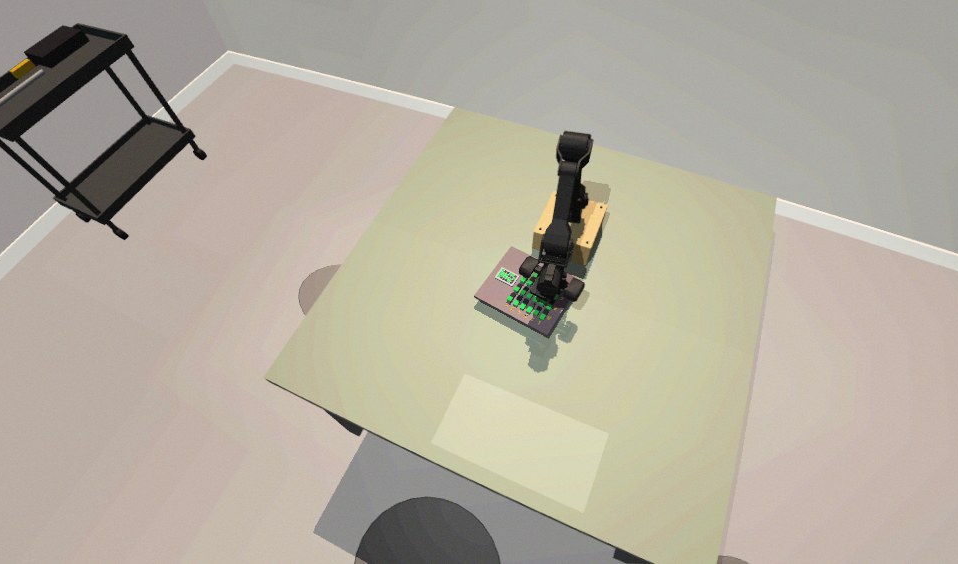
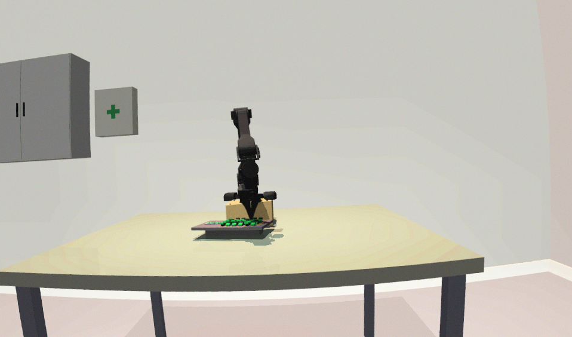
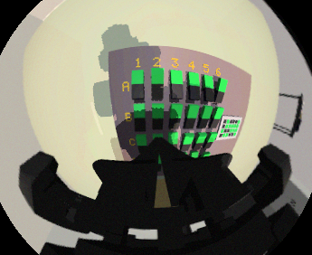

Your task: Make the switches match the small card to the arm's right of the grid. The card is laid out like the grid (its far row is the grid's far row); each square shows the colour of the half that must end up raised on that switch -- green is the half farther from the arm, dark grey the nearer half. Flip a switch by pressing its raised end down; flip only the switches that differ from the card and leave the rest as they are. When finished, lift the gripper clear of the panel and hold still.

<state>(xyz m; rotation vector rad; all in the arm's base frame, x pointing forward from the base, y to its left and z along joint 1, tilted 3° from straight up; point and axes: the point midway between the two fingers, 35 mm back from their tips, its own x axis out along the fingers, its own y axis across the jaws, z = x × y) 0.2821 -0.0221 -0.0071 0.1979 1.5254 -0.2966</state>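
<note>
The panel (image 1: 491, 290) (image 2: 200, 227) (image 3: 240, 90) carries rows of green and dark grey rocker switches. Rows A to C and columns 1 to 6 are labelled in the wrist view; switch A1 (image 3: 137, 85) is at the far left and switch A6 (image 3: 221, 89) at the far right. The small card (image 1: 506, 276) (image 3: 230, 127) with green and dark squares lies beside the grid. My gripper (image 2: 251, 217) (image 3: 158, 140) is shut and empty, its tips low over the nearer part of the grid, around columns 2 and 3. Contact cannot be told. It hides the nearest switches, including much of the bottom row.
A wooden block (image 1: 592, 227) (image 2: 233, 211) stands at the arm's base, behind the panel. The panel sits raised on a dark base (image 2: 233, 233) on the table (image 1: 370, 336) (image 2: 154, 259). A dark cart (image 1: 118, 164) stands away from the table.
</note>
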